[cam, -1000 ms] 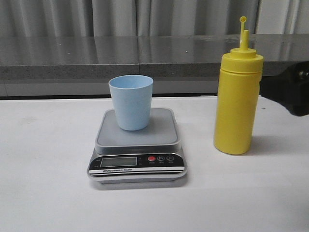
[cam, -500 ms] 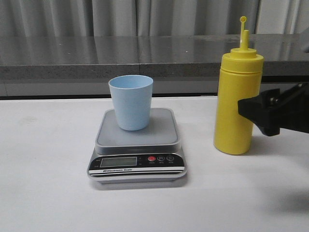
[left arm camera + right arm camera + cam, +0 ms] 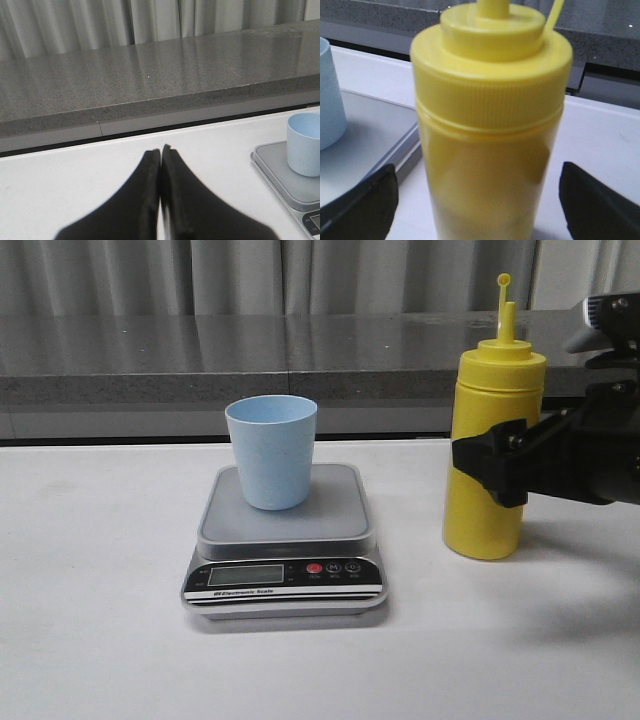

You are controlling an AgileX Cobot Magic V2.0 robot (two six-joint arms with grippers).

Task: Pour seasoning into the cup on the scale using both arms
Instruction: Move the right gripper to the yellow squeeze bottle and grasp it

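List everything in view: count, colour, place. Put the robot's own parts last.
cup: one, light blue, upright on the scale platform.
scale: one, silver-grey with black front panel, centre of the table.
seasoning bottle: one, yellow, upright on the table, right of the scale.
table: one, white.
counter: one, grey speckled, behind the table.
left gripper: one, black, shut, empty, over the table.
right gripper: one, black, open, fingers either side of the bottle.

The yellow seasoning bottle (image 3: pixel 490 130) fills the middle of the frame, upright, its ribbed cap and the base of its nozzle in sight. The right gripper (image 3: pixel 479 200) stands spread wide, one black finger (image 3: pixel 362 205) on either side of the bottle, clear of its wall. Beside it the light blue cup (image 3: pixel 330 97) stands on the grey scale (image 3: pixel 370 140), on the white table (image 3: pixel 600 145).
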